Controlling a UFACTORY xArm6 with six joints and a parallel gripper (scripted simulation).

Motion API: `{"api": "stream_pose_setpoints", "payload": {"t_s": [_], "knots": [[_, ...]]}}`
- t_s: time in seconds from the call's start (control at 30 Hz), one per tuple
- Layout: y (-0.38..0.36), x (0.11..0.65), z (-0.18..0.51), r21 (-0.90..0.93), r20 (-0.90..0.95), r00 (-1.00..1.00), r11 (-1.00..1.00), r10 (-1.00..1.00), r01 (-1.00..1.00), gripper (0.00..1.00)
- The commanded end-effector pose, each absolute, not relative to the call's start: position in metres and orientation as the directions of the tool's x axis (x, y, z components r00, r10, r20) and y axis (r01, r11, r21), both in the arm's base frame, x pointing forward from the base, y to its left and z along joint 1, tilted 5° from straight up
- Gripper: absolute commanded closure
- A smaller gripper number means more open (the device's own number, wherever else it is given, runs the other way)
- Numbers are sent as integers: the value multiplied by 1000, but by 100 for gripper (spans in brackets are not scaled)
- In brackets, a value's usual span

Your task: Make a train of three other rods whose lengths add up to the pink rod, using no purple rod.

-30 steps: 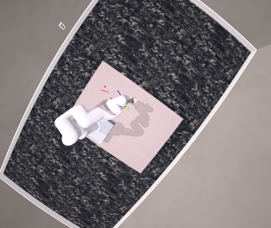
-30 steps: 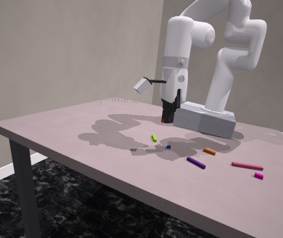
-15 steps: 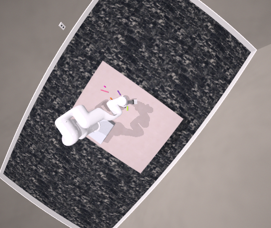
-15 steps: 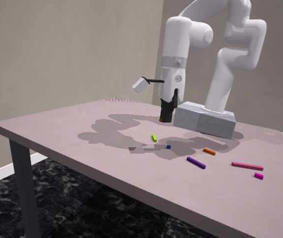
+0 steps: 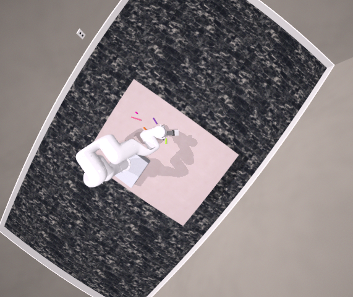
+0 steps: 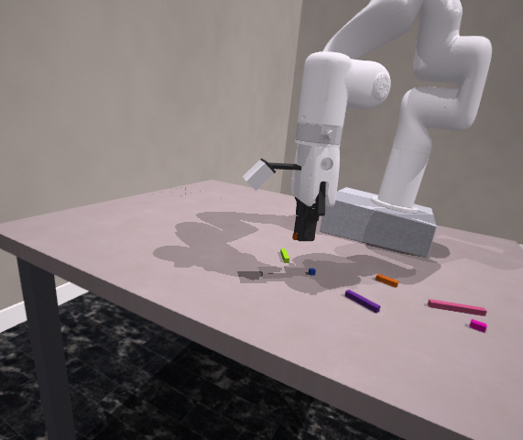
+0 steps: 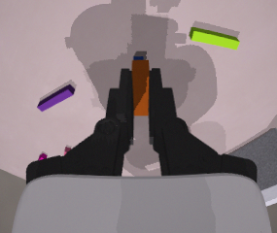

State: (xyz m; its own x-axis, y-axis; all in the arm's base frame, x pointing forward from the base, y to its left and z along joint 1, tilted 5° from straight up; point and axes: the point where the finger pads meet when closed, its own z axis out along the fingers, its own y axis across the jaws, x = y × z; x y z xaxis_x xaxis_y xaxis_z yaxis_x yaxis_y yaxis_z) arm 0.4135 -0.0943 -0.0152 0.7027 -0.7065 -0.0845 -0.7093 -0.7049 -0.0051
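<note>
My gripper (image 6: 305, 236) (image 7: 140, 85) is shut on an orange rod (image 6: 295, 235) (image 7: 141, 93) and holds it above the table, with the rod pointing down past the fingertips. A small blue rod (image 6: 311, 271) (image 7: 138, 58) lies on the table just beyond the held rod's tip. A lime rod (image 6: 284, 256) (image 7: 215, 38) (image 5: 165, 140) lies to one side of it. A second orange rod (image 6: 386, 280) (image 5: 144, 128), a purple rod (image 6: 362, 301) (image 7: 55, 99) (image 5: 154, 120), the pink rod (image 6: 457, 307) (image 5: 136, 118) and a magenta rod (image 6: 477, 324) (image 5: 136, 112) lie apart from each other further off.
The robot's grey base block (image 6: 379, 225) stands on the table (image 6: 157, 246) just behind the gripper. The wrist camera box (image 6: 256, 173) sticks out to the side of the gripper. The table's front edge runs well away from the magenta rod.
</note>
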Motion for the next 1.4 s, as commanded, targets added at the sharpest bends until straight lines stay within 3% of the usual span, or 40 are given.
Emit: {"api": "stream_pose_setpoints", "payload": {"t_s": [0.0, 0.33, 1.37], "knots": [[-93, 415, -35, -8, -81, 703, -705, -707, -709, 96], [-91, 413, -69, -8, -81, 703, -705, -707, -709, 96], [-91, 413, -73, -8, -81, 703, -705, -707, -709, 96]]}}
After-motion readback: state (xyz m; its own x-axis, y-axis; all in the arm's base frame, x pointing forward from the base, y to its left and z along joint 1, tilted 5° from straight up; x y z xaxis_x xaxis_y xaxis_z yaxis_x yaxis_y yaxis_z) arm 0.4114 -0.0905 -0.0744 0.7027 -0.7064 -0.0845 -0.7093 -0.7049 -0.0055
